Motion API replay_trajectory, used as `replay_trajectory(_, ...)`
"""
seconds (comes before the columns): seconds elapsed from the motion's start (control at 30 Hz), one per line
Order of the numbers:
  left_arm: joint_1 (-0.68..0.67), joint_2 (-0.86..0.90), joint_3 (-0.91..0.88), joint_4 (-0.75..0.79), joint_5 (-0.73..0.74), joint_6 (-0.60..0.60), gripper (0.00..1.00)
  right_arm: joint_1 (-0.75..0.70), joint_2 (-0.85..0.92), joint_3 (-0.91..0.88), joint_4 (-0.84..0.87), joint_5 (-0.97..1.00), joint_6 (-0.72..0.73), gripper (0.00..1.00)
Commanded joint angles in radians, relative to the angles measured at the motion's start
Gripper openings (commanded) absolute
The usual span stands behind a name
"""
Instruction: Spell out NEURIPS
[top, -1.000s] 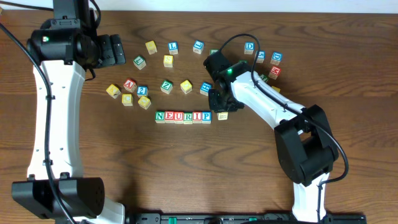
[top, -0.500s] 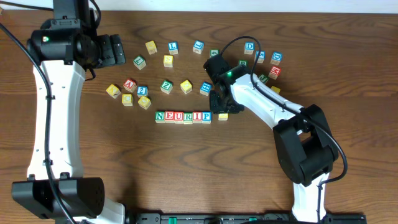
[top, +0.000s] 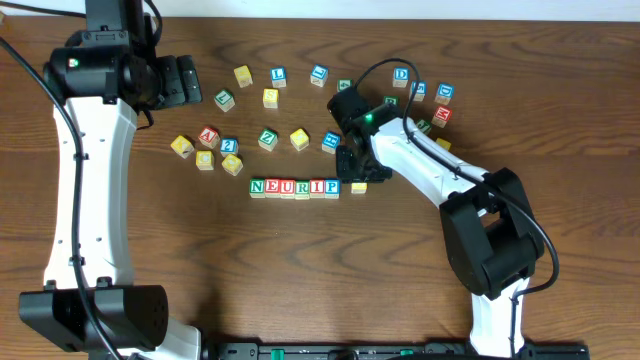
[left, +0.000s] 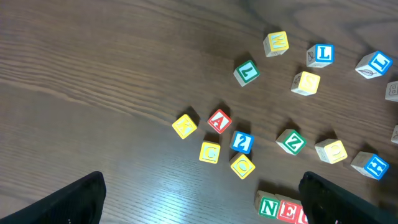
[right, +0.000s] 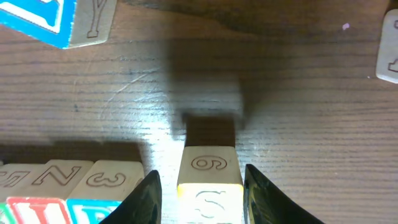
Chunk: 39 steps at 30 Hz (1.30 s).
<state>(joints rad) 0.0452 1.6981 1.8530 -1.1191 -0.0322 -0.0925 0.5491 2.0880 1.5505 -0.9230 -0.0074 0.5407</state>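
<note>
With the yellow S cube (top: 358, 187) set on the bench (top: 300, 280) just right of the blue P (top: 332, 187), the right claw (right: 202, 180), slightly parted astride it and gripping nothing, should be raised straight so nothing is nudged.

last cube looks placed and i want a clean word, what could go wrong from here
1. The yellow S cube sits between the fingers of the open right gripper with slim gaps; a sideways retreat could drag or twist it.
2. One finger stands between the S cube and the blue P cube, so it could nudge the NEURIP row.
3. The S cube lies apart from the P cube, so the word may read with a gap.
</note>
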Motion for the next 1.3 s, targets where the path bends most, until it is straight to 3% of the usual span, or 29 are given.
replay_trajectory(0.0, 0.004, -0.003, 0.016, -0.002, -0.005, 0.006, 0.98, -0.006, -0.041, 0.043, -0.016, -0.003, -0.004, 0.38)
replay_trajectory(0.4, 0.004, -0.003, 0.016, -0.002, -0.005, 0.006, 0.98, -0.084, -0.165, 0.042, -0.106, 0.005, -0.003, 0.40)
replay_trajectory(0.53, 0.004, -0.003, 0.016, -0.002, -0.005, 0.006, 0.98, -0.099, -0.148, -0.001, -0.066, 0.004, -0.003, 0.35)
replay_trajectory(0.7, 0.004, -0.003, 0.016, -0.002, -0.005, 0.006, 0.98, -0.093, -0.108, -0.054, 0.015, -0.004, 0.015, 0.15)
replay_trajectory(0.77, 0.004, -0.003, 0.016, -0.002, -0.005, 0.006, 0.98, -0.090, -0.095, -0.076, 0.050, -0.004, 0.027, 0.12)
replay_trajectory(1.27, 0.004, -0.003, 0.016, -0.002, -0.005, 0.006, 0.98, -0.067, -0.075, -0.158, 0.183, -0.053, 0.027, 0.11)
